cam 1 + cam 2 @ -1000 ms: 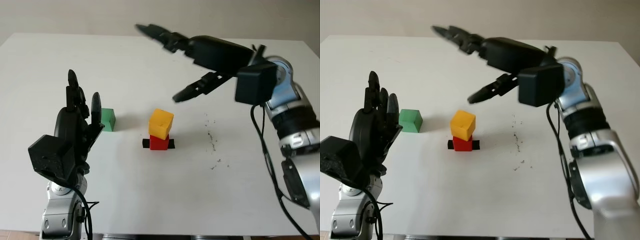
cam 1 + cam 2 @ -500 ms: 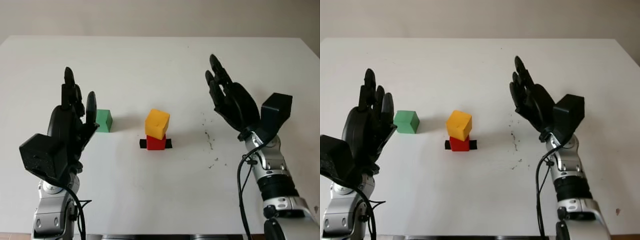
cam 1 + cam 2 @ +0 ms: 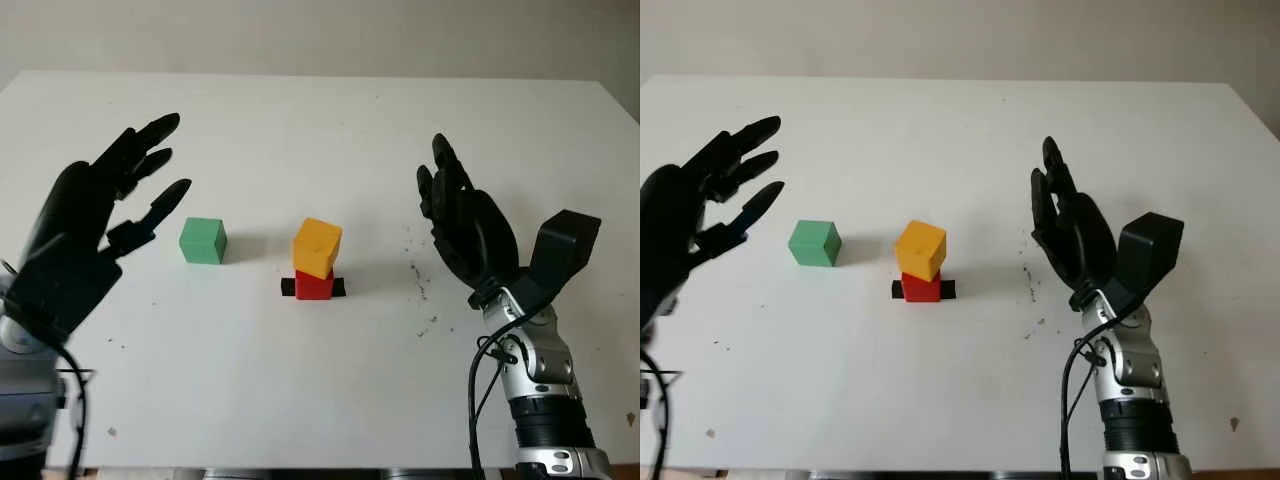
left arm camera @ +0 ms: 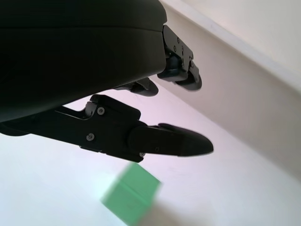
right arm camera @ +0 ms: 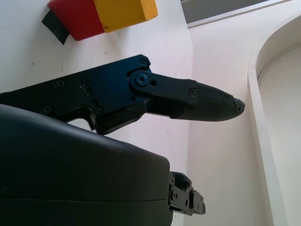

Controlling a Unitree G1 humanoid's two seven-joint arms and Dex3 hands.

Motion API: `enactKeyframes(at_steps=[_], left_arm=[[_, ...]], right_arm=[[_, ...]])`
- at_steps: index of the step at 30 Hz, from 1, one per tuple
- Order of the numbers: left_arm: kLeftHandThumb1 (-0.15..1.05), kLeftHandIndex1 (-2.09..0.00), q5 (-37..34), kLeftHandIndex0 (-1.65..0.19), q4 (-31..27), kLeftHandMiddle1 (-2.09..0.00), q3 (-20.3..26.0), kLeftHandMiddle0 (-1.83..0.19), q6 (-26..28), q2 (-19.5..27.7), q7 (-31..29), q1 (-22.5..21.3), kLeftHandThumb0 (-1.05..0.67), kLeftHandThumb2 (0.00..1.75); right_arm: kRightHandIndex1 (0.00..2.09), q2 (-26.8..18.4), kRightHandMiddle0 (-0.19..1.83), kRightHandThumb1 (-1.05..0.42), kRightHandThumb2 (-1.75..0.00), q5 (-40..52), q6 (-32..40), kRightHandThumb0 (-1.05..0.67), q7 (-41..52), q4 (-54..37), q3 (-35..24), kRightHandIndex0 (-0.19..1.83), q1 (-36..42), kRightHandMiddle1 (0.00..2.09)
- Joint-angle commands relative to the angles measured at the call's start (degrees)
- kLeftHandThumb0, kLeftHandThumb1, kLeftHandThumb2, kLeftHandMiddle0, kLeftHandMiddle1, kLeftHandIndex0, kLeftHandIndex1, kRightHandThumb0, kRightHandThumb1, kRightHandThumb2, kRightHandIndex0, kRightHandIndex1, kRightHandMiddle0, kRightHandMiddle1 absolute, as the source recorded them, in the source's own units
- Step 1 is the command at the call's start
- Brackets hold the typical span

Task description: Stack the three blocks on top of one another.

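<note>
Judging by the yellow wooden cube point(image 3: 318, 247) set askew on the red wooden cube point(image 3: 314, 286) at frame centre, two tiers are counted done, while the green wooden cube point(image 3: 203, 241) is left alone on the white bench point(image 3: 320, 120) to their left, with the left hand point(image 3: 95, 225) at left and right hand point(image 3: 465, 228) at right both raised open, nothing held.

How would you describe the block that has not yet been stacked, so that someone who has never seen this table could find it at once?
Start at the white table and find the small tower near its middle, a yellow block sitting askew on a red block. Look to the side of the robot's open left hand: there the green block stands alone on the table, apart from the tower, the only green one.
</note>
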Motion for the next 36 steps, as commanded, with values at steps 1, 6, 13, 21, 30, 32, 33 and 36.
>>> enactKeyframes(at_steps=[1,6,13,21,30,32,33,36], left_arm=[[0.97,-0.15,1.9,-0.34,1.4,-0.06,-1.7,-0.28,-0.4,5.0,-3.3,-3.2,-0.71,0.05],[0.87,-0.11,7.5,-0.36,6.8,-0.04,-8.5,-0.24,-2.7,9.8,-8.1,-9.3,-0.7,0.02],[0.85,-0.05,17.3,-0.27,12.4,-0.01,-16.7,-0.09,-6.1,9.1,-7.9,-12.5,-0.77,0.05],[0.85,-0.05,20.6,-0.25,15.6,-0.04,-20.7,-0.06,-7.2,4.6,-5.5,-11.0,-0.78,0.06],[0.88,-0.12,24.3,-0.41,17.4,-0.08,-22.5,-0.14,-10.9,3.3,-1.9,-8.9,-0.71,0.06],[0.88,-0.14,24.2,-0.46,17.4,-0.08,-22.2,-0.17,-11.1,3.0,-1.5,-8.6,-0.68,0.06],[0.88,-0.15,24.2,-0.48,17.3,-0.08,-22.1,-0.18,-11.2,2.8,-1.4,-8.5,-0.66,0.06],[0.89,-0.19,24.7,-0.57,17.4,-0.08,-22.1,-0.23,-12.4,2.9,0.1,-7.8,-0.57,0.06]], right_arm=[[0.0,-0.3,-0.19,-1.05,-0.64,0.3,0.5,-0.76,0.1,0.3,-0.7,-0.19,-0.5,0.0],[0.0,-0.3,-0.19,-1.05,-0.62,0.0,0.3,-0.77,0.4,1.4,-1.0,-0.19,-0.9,0.0],[0.0,-0.1,-0.19,-1.05,-0.62,0.3,0.5,-0.77,0.4,1.0,-1.4,-0.19,-0.9,0.0],[0.0,-0.1,-0.19,-1.05,-0.63,0.1,0.5,-0.77,0.3,0.1,-1.5,-0.19,-0.1,0.0],[0.0,0.5,-0.18,-1.05,-0.63,-0.3,-0.1,-0.76,-0.2,0.2,-1.1,-0.19,0.6,0.03],[0.0,0.5,-0.18,-1.05,-0.64,-0.4,0.0,-0.76,-0.2,0.2,-1.1,-0.19,0.6,0.04],[0.0,0.4,-0.18,-1.05,-0.64,-0.4,-0.1,-0.76,-0.1,0.3,-1.1,-0.19,0.6,0.04],[0.0,0.4,-0.18,-1.05,-0.64,-0.5,-0.1,-0.76,-0.1,0.4,-1.2,-0.19,0.5,0.04]])
